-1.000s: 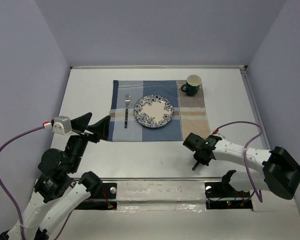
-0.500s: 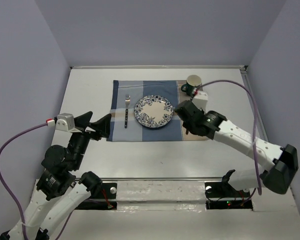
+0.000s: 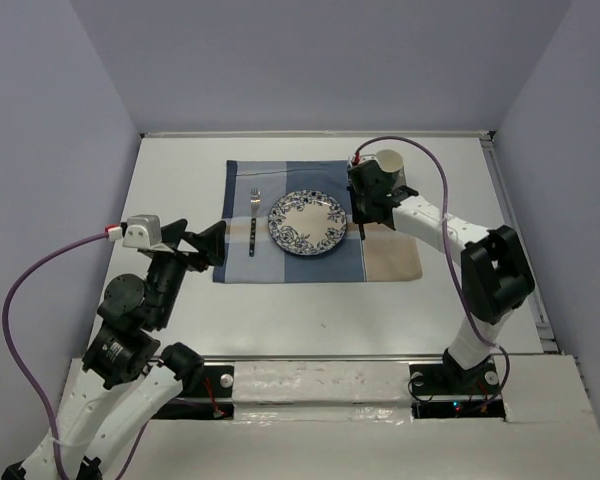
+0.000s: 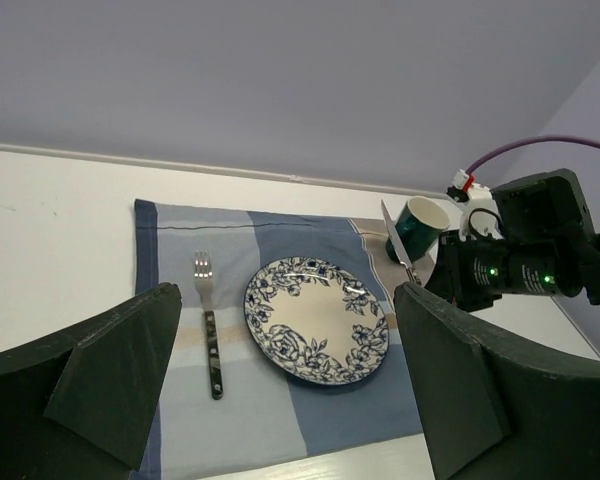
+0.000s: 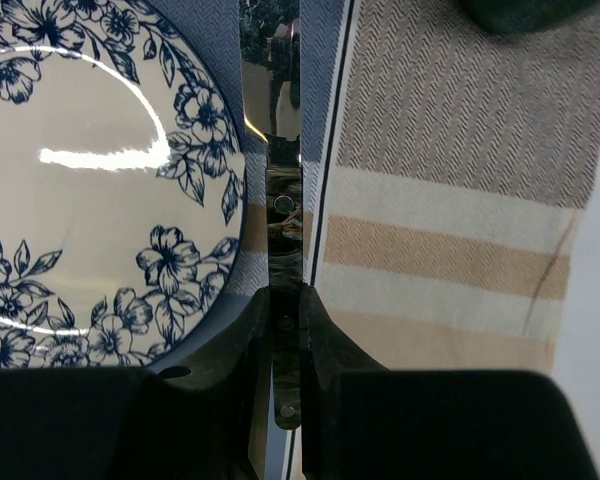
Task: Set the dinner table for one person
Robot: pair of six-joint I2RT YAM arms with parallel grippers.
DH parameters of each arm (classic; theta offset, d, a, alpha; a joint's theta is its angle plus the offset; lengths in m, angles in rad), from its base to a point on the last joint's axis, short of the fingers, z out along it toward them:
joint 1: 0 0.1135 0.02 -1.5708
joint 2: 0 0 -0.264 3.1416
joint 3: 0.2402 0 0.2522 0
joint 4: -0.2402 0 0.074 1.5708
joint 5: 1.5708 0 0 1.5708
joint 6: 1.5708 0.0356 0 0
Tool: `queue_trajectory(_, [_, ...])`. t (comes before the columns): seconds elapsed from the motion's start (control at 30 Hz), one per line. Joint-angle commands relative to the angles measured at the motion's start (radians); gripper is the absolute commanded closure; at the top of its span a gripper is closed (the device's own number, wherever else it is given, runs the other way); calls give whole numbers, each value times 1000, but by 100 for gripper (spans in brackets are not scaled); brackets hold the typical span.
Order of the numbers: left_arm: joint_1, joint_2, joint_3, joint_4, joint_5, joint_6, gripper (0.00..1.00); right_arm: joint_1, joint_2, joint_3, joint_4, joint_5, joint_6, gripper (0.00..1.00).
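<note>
- Since a second ago, the right gripper (image 5: 283,330) has gone from the near side of the dinner table (image 3: 310,310) to the plaid cloth (image 3: 390,255) lying on it.
- Its jaws are narrow and clamp a knife (image 5: 283,200), just beside the plate (image 3: 307,222).
- The left gripper (image 3: 202,248) hangs with jaws wide, near the fork (image 3: 252,225).

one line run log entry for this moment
right gripper: jaws shut on knife, over cloth right of plate | left gripper: jaws open, empty | fork: left of plate | mug: cloth's far right corner
</note>
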Motion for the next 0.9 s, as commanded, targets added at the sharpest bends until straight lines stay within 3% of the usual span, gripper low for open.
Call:
queue_trajectory(0.0, [15, 30, -4, 47, 7, 10, 1, -39, 52, 61, 121, -159, -20, 100])
queue_trajectory(0.2, [26, 42, -4, 48, 8, 8, 1, -73, 146, 78, 127, -173, 28, 100])
queue_trajectory(0.87, [38, 62, -5, 51, 17, 8, 1, -143, 206, 78, 99, -173, 125, 100])
